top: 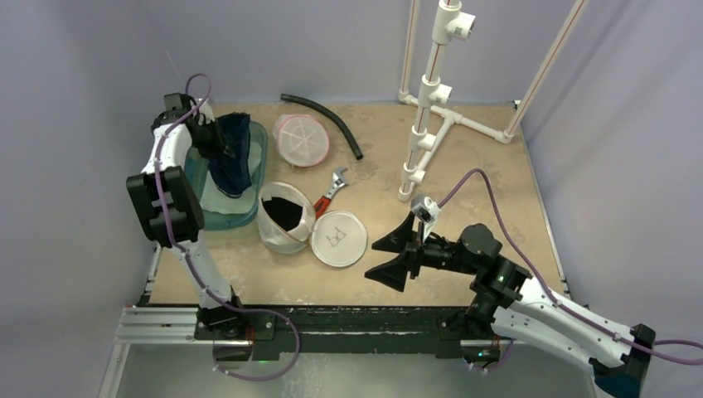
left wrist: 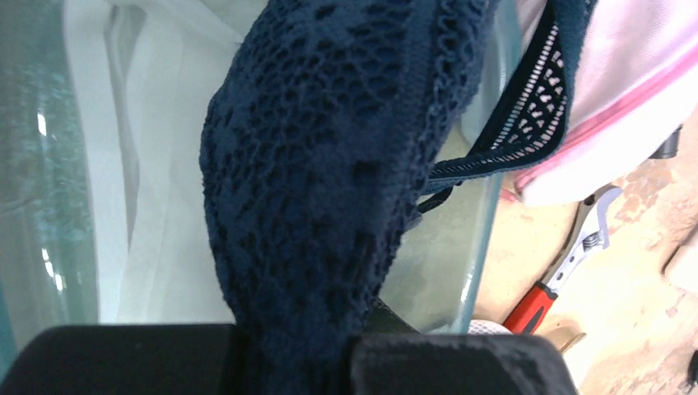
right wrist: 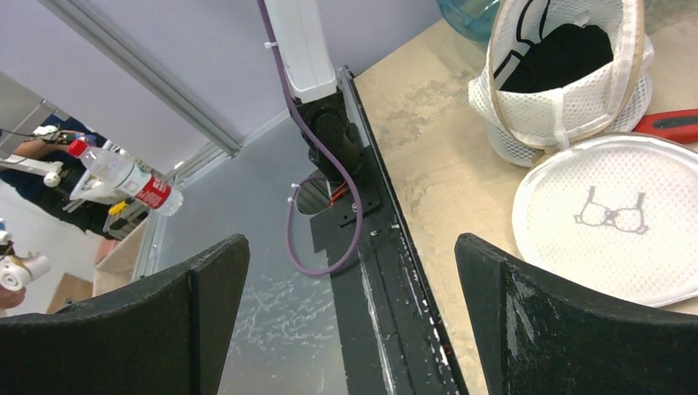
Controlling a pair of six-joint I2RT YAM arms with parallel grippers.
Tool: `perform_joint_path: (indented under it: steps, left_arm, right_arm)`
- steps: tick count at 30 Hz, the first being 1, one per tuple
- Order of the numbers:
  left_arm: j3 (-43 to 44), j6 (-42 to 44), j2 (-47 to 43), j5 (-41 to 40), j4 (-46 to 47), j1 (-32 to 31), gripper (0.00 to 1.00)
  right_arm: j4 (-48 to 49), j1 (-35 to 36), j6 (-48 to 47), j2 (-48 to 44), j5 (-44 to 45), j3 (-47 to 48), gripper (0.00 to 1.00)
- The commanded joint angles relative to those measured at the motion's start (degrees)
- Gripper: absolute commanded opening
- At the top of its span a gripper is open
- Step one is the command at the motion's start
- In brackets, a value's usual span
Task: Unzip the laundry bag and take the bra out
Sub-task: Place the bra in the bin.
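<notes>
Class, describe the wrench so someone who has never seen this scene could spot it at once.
On the table, look between the pink-rimmed mesh case and the white lid with a bra drawing. The wrench lies there, the only metal tool, with a red handle.

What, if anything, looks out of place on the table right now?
A red-handled wrench lies beside the open mesh bag, and a black hose curves across the back of the table. Both look odd among laundry things.

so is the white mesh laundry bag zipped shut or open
Open: its round lid lies flat on the table beside the laundry bag, and a dark item shows through the uncovered mouth.
</notes>
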Motion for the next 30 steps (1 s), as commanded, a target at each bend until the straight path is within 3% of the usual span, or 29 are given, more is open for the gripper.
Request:
perform_joint_path:
  steps: [1, 4, 5, 7, 8, 13, 16, 20, 23, 26, 28, 30]
  left_arm:
    - [2.0, 3.1, 2.4, 2.9, -0.6, 0.1, 0.0]
    - [-1.2, 2.8, 2.9, 0.3, 0.3, 0.1, 0.01]
    - [-1.9, 2.5, 3.0, -1.0, 0.4, 0.0, 0.14]
    - [-2.7, 1.2, 2.5, -3.8, 0.6, 0.1, 0.77]
    - [-2.9, 0.8, 1.8, -5.0, 1.0, 0.1, 0.81]
    - [2.1, -1.8, -4.9, -14.1, -0.3, 0.1, 0.88]
    - [3.0, -4.9, -13.9, -20.8, 2.0, 0.1, 0.89]
    - [0.7, -8.0, -26.0, -26.8, 4.1, -2.2, 0.91]
    - [-6.6, -13.2, -35.9, -32.2, 5.2, -8.1, 0.91]
    - [-23.3, -22.6, -51.2, -28.3, 15.5, -9.2, 0.92]
    - [-34.7, -29.5, -61.3, -19.3, 27.8, -9.1, 0.92]
    - [-41.2, -34.8, -65.5, -9.3, 32.2, -9.7, 0.93]
  right_arm:
    - [0.5, -0.3, -1.8, -0.8, 1.2, -0.1, 0.98]
    - [0.7, -0.2, -2.4, 0.5, 1.1, 0.2, 0.98]
    - [0.9, -0.2, -2.2, 0.9, 1.1, 0.1, 0.98]
    - [1.7, -0.2, -1.8, 1.3, 0.9, -0.1, 0.98]
    - [1.9, -0.3, -1.8, 1.6, 0.9, -0.1, 0.98]
    - [1.5, -0.2, -1.8, 1.8, 1.7, 0.6, 0.98]
    - [1.4, -0.3, -1.6, 1.8, 3.2, 0.8, 0.98]
    - [1.5, -0.2, -1.9, 2.7, 6.6, 1.4, 0.98]
    - [3.0, -0.2, -2.1, 5.3, 9.7, 2.5, 0.98]
    - [5.4, -0.2, -1.8, 10.4, 11.0, 3.5, 0.97]
    - [8.1, 0.0, -1.0, 15.8, 12.5, 4.0, 0.94]
    - [10.2, 0.8, -0.5, 21.8, 15.2, 5.4, 0.92]
